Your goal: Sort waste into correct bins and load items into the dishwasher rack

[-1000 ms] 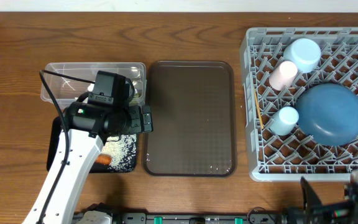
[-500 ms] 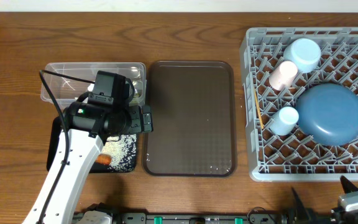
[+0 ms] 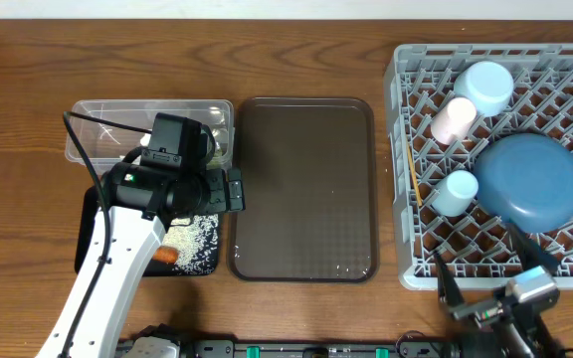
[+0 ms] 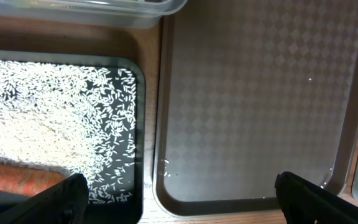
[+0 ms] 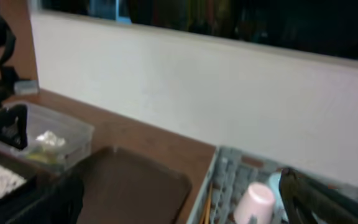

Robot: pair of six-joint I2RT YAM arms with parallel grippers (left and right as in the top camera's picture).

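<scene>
The grey dishwasher rack (image 3: 402,149) at the right holds the blue plate (image 3: 530,182), pink cup (image 3: 453,119), light blue cup (image 3: 453,192), pale blue bowl (image 3: 485,87) and wooden chopsticks (image 3: 413,174). The clear tub (image 3: 117,124) holds the tissue and wrapper (image 5: 47,144). The black tray (image 4: 140,124) holds rice (image 4: 48,118) and the carrot (image 4: 17,177). My left gripper (image 4: 179,205) is open and empty over the gap between the black tray and the brown tray. My right gripper (image 5: 182,205) is open and empty at the rack's front edge (image 3: 483,273).
The large brown serving tray (image 3: 304,189) lies between the bins and the rack, with a few rice grains (image 4: 165,167) at its near left corner. A white wall (image 5: 197,81) runs behind the table. My left arm (image 3: 117,259) covers part of the black tray.
My right gripper has come in from the bottom right corner and moved left and up to the rack's front edge. The left arm has not moved.
</scene>
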